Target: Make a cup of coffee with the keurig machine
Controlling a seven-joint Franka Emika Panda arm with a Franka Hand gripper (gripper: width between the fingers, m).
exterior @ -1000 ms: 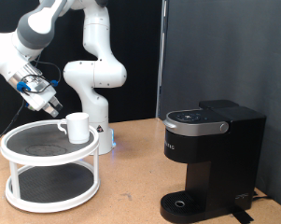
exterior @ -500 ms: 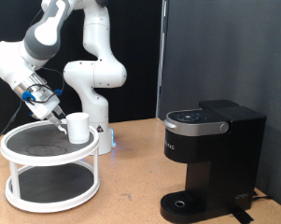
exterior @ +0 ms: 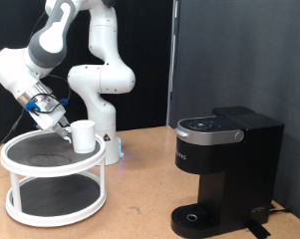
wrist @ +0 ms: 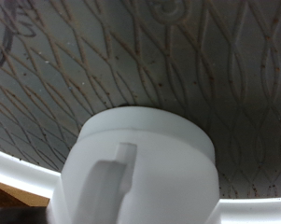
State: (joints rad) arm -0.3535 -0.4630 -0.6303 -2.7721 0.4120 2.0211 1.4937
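The cup (exterior: 83, 135) is a small white mug standing upright on the top tier of a white round rack (exterior: 20, 162) at the exterior view's left. My gripper (exterior: 60, 122) hangs just left of the cup, close to its rim, angled down toward it. In the wrist view the cup (wrist: 145, 168) fills the lower part, seen from very near with its handle (wrist: 112, 182) facing the camera. One of my fingertips shows there at the bottom left edge. The keurig machine (exterior: 224, 169) stands at the exterior view's right, black, with its lid down and nothing on its drip base (exterior: 194, 218).
The rack's top tier has a dark mesh surface (wrist: 177, 65). The arm's white base (exterior: 102, 100) stands behind the rack. A dark curtain closes the back right. The wooden table (exterior: 140, 204) lies between rack and machine.
My gripper has come down and moved right toward the cup over the last second. The cup and the machine have not moved.
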